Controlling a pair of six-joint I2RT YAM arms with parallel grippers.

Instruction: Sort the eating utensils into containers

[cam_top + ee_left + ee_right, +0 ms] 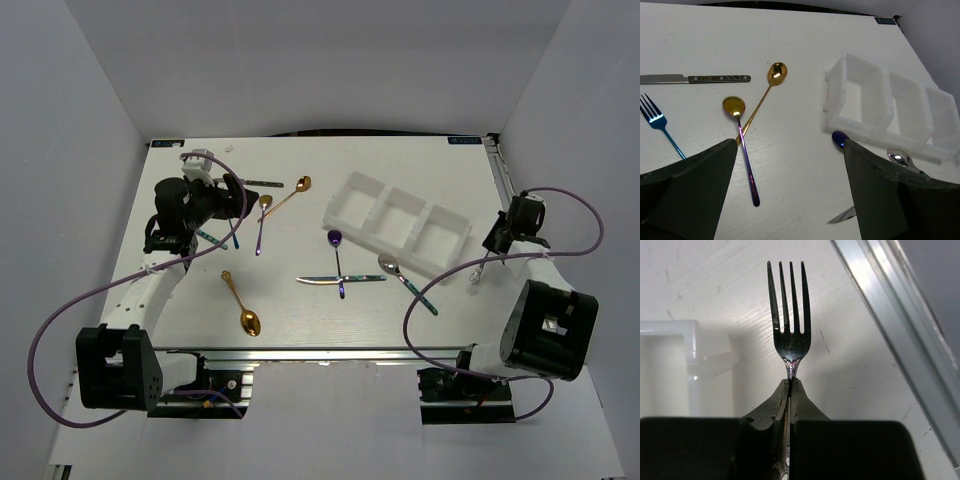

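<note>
Right gripper (790, 382) pinched tight on the fork (790, 315) handle, tines pointing straight out past the fingertips. Tray (670, 330) corner just to its left. Left gripper (790, 145) spread wide, holding nothing. Two crossed spoons (742, 150) lie ahead between its fingers, with the tray ahead-right.

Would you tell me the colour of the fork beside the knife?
Small metal fork: iridescent blue-teal, clearest in the left wrist view.
</note>
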